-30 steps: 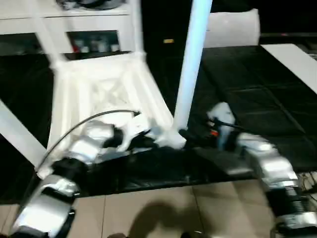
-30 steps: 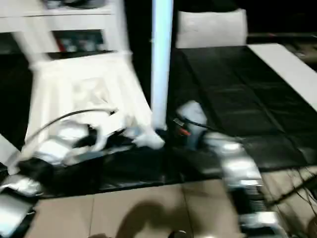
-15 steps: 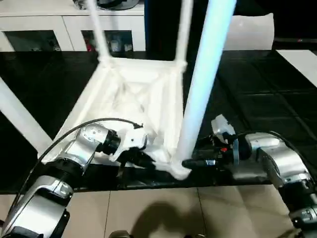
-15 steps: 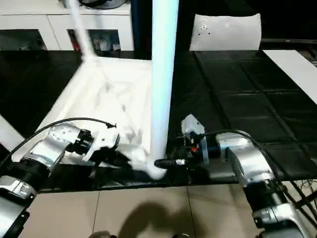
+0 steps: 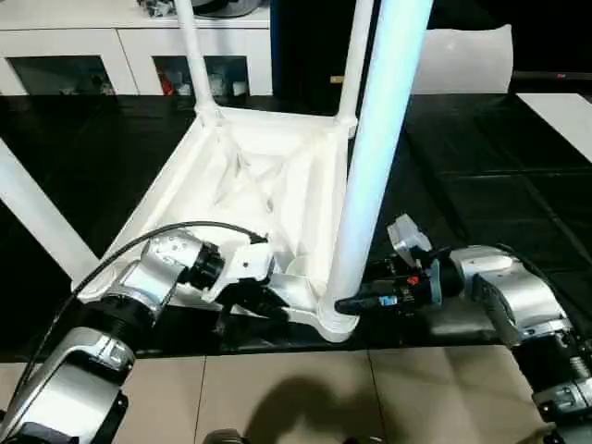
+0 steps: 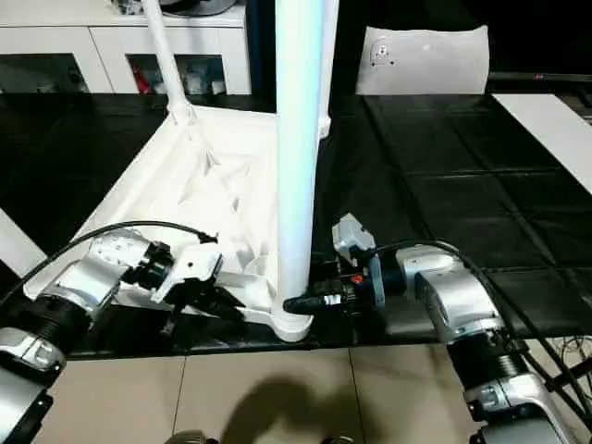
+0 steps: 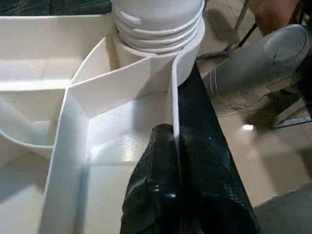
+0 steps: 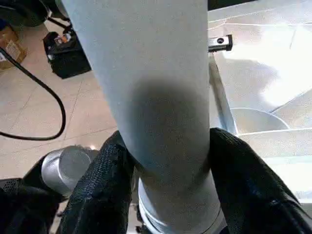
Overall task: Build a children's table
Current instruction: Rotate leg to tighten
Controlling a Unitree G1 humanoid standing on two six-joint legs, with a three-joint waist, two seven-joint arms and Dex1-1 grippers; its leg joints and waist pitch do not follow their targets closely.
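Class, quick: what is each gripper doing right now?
Left gripper: shut on the tabletop rim.
Right gripper: shut on the leg.

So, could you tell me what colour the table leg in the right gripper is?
White; the leg shows best in the right eye view.

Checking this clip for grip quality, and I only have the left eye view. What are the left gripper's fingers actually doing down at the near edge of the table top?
Observer: In the left wrist view the left gripper is pinched shut on the thin near rim wall of the table top, one finger on each side.
Operator: And the right one?
Observer: The right wrist view shows the right gripper with a finger on each side of the near leg, just above its base.
Operator: Is that leg seated?
Observer: Ridged threads show above the corner socket, so apparently not fully.
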